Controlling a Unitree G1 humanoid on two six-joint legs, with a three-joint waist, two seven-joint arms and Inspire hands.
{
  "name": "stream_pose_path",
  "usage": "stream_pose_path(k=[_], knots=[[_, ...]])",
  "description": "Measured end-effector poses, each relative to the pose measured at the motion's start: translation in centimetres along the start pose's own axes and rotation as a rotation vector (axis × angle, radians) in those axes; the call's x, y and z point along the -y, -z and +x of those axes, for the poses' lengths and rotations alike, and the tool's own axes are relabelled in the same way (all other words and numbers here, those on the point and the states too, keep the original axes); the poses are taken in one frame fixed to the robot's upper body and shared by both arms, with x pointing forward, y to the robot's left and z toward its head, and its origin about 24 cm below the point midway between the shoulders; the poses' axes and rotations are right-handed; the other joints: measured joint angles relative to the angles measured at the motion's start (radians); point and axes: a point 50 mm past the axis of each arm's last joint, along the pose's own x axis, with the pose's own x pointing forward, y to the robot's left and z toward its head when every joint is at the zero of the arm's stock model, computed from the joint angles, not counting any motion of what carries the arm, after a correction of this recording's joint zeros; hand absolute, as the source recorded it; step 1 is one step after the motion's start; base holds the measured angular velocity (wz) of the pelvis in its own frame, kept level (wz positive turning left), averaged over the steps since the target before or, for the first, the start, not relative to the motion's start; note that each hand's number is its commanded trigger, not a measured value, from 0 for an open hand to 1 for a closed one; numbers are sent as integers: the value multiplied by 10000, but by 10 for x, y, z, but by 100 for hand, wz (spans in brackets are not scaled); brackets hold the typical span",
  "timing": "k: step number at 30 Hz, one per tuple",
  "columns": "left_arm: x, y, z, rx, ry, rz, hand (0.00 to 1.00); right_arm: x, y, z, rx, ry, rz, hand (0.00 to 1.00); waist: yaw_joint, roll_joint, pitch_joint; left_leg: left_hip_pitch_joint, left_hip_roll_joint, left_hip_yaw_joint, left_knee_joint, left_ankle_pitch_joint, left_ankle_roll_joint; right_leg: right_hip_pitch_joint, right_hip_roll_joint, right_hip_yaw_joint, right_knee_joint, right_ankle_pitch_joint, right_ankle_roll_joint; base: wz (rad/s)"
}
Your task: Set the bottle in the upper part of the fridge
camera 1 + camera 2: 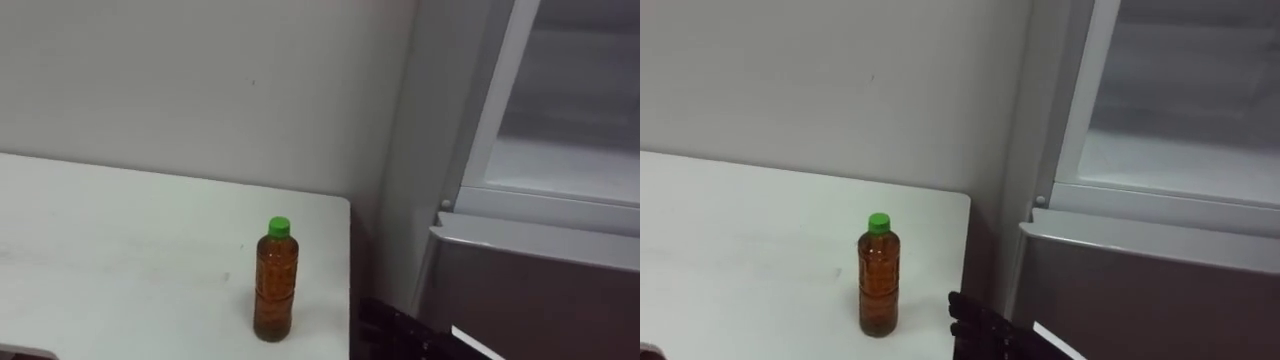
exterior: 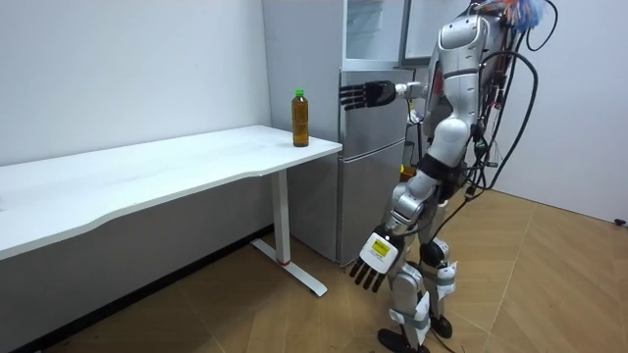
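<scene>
Tabletop [image 1: 120, 230] is carrying the bottle [image 1: 275, 285] upright near its right corner, nothing touching it. Just right of it we are seeing the robot's right hand [image 1: 985, 325] raised off the table's edge, fingers straight and spread, holding nothing; the left hand [image 2: 376, 260] is hanging open by the leg. Farther right, the fridge [image 1: 540, 290] is standing with its upper compartment [image 1: 1180, 150] open. We are judging the reach to be in hand; next, fingers must close round the bottle without toppling it.
</scene>
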Motion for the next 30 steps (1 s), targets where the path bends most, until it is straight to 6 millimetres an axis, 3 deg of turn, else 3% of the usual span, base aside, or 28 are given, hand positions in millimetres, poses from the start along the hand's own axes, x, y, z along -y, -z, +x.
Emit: stream_pose_path(k=[11, 15, 23, 30], knots=[[0, 1, 0, -290, -6, 24, 0, 0, -6, 4, 299, 96, -83, 0, -32, 120, -42, -123, -4, -101, 119, 2, 7, 4, -15, -162, 1, 12, 2, 3], [1, 1, 0, -320, 5, 26, 0, 1, -6, 4, 295, 428, -77, 0, -37, 216, -33, -122, -3, -102, 124, 5, 5, 10, -14, -166, 1, 13, 0, 0], [6, 1, 0, -303, 171, 177, 0, 1, -8, 7, 374, 849, -152, 0, -3, 187, -21, -150, -17, -185, 132, 7, 5, 41, -18, -292, -4, 18, 6, 3], [14, 1, 0, -295, 147, 455, 0, -2, -14, 24, 867, 1611, 61, 0, 74, 199, 26, -146, -14, -313, 131, 21, -12, 100, -13, -525, -22, 18, 7, 5]])
